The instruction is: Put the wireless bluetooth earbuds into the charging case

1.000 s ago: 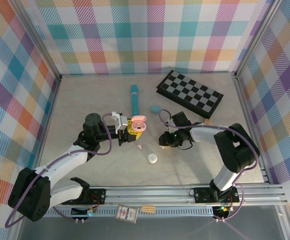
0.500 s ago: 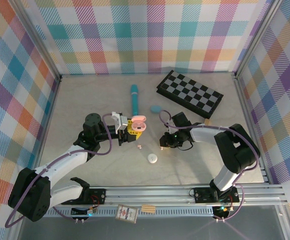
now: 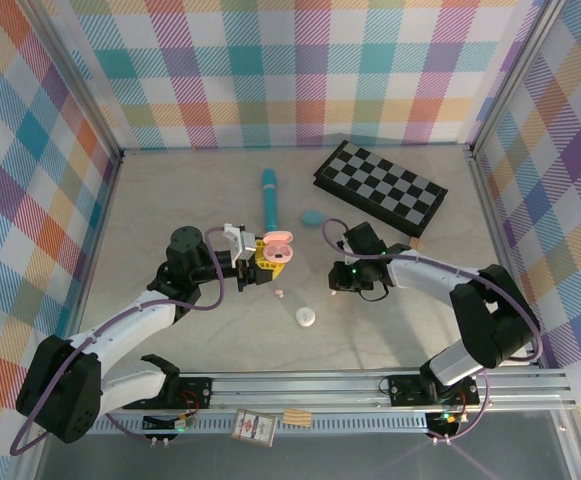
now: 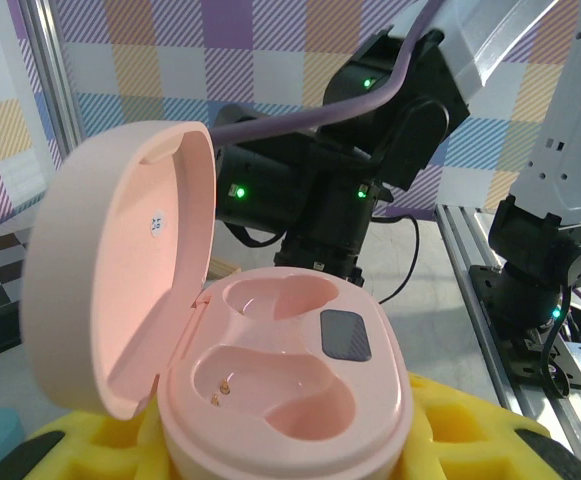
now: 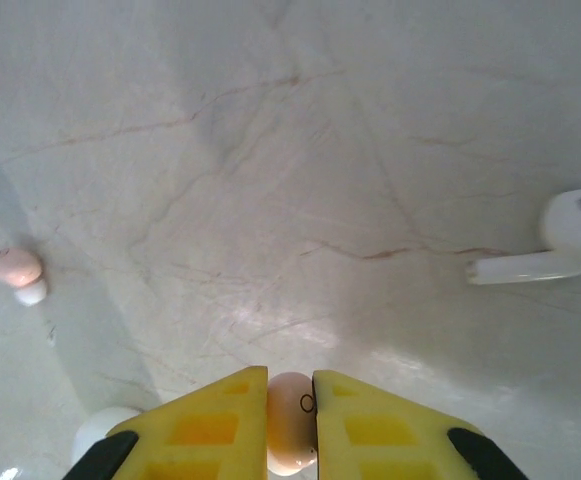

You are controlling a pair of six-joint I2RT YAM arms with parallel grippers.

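Pinching a pink earbud (image 5: 292, 432), the right gripper (image 5: 290, 392) hangs low over the counter (image 5: 320, 150); the open pink case (image 4: 285, 400), clamped in the left gripper (image 3: 263, 258), sits near, to its left.

A pale, marble-look tabletop (image 3: 170, 200) with faint reddish veins carries a folded black-and-grey chessboard (image 3: 378, 187), lying askew toward the far right corner. A long teal pen (image 3: 269, 197) lies well to the left of the chessboard, pointing roughly away from the near edge. A small tan piece (image 3: 416, 243) sits just beside the chessboard's near right corner. Plaid walls (image 3: 290, 70) in pastel checks stand behind the chessboard and to both sides. Well nearer than the chessboard, an aluminium rail (image 3: 320, 385) spans the front, with a printed card (image 3: 253, 427) and a small wooden bit (image 3: 296, 416) just below it.
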